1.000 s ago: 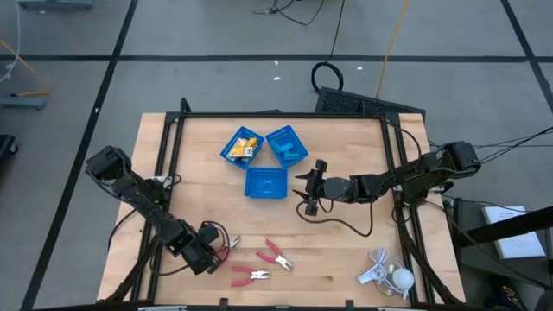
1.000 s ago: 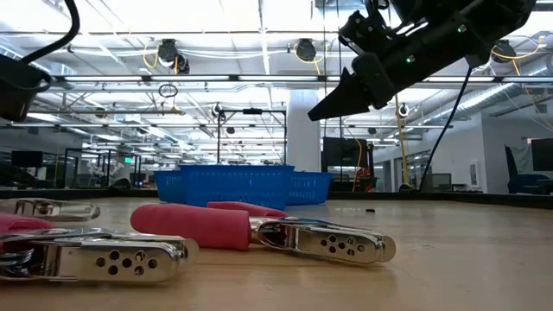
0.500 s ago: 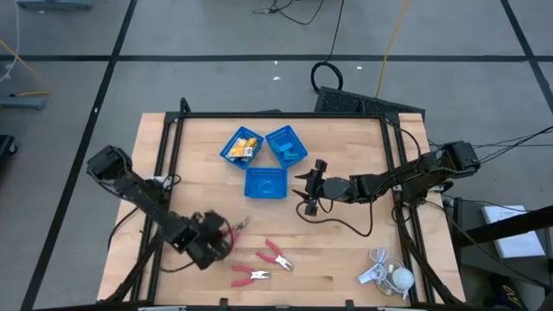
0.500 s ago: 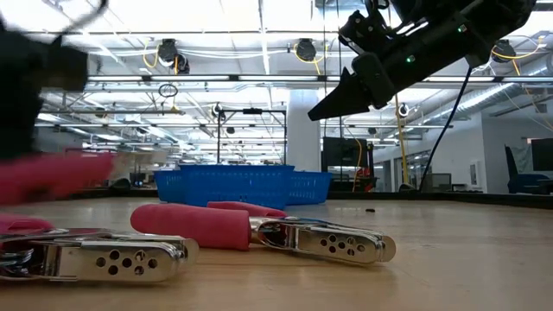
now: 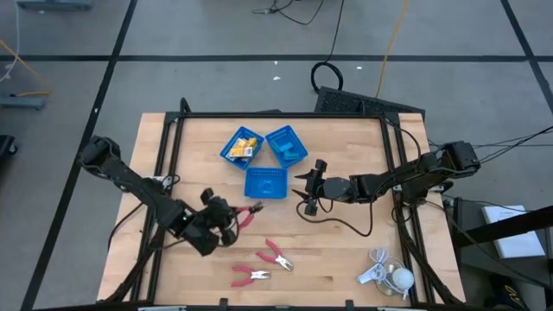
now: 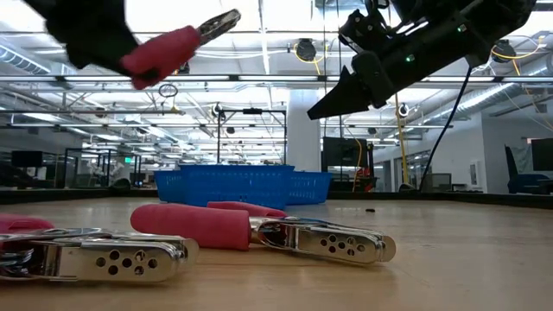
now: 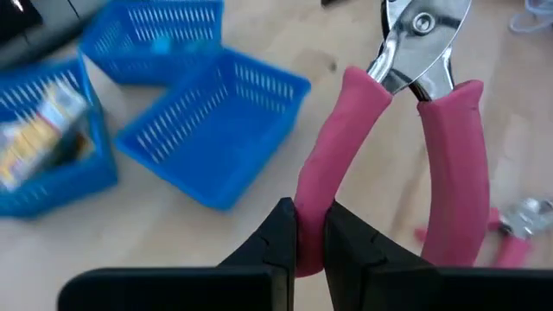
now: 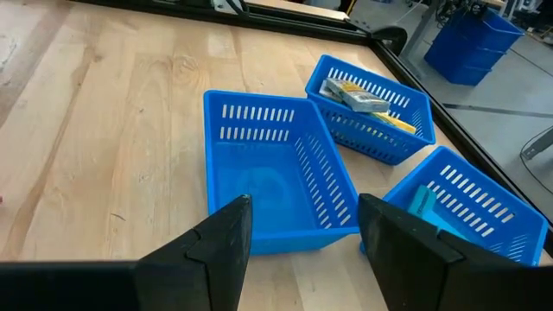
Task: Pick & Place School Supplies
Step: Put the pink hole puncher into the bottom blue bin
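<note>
One red-handled metal pliers is pinched by one handle in the left gripper, lifted above the wooden table; right gripper is half open above the table beside the empty blue plastic tray.

On my table, light wood with a black frame, I log three square blue plastic trays grouped near the far middle: far-left tray, far-right tray, and near tray, each just beside the others. At the near right corner I note a white corded gadget with its cord coiled about it. Off the table's far edge, on the grey floor, a black cable loop.
</note>
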Controlling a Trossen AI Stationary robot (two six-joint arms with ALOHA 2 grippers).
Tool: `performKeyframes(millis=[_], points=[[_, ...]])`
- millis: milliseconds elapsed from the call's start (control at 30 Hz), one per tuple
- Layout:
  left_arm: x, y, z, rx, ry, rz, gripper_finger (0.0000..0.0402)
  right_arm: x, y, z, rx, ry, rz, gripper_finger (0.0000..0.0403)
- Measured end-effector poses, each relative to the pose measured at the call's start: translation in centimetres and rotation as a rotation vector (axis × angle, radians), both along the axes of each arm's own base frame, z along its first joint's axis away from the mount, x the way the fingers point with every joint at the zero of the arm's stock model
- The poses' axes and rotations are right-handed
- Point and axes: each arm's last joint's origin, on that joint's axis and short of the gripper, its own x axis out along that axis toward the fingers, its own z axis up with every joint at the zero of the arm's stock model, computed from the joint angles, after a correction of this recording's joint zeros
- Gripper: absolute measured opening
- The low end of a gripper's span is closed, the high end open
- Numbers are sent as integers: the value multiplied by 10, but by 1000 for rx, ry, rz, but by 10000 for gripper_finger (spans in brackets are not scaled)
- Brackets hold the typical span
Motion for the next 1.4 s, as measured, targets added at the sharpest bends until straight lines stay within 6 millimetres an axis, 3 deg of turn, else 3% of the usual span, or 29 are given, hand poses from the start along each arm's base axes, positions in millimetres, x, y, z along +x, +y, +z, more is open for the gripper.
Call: performKeyframes(millis=[233,400,533,733,900,1200,1400], points=[[16,30,3,113,76,2,33,-4,0,3,-13,29,10,201],[29,61,2,162,161,-5,39,-16,1,28,30,-35,97,201],[41,87,4,183,210,-94,31,-27,0,41,26,-39,109,201],[54,114,10,299,216,-216,31,-34,-1,42,21,8,108,201],[62,127,7,333,225,-289,42,-34,-1,42,21,9,109,201],[76,145,-26,291,338,-275,31,-34,3,43,22,-1,128,201],[81,148,-39,281,376,-270,44,-35,4,43,19,1,129,201]])
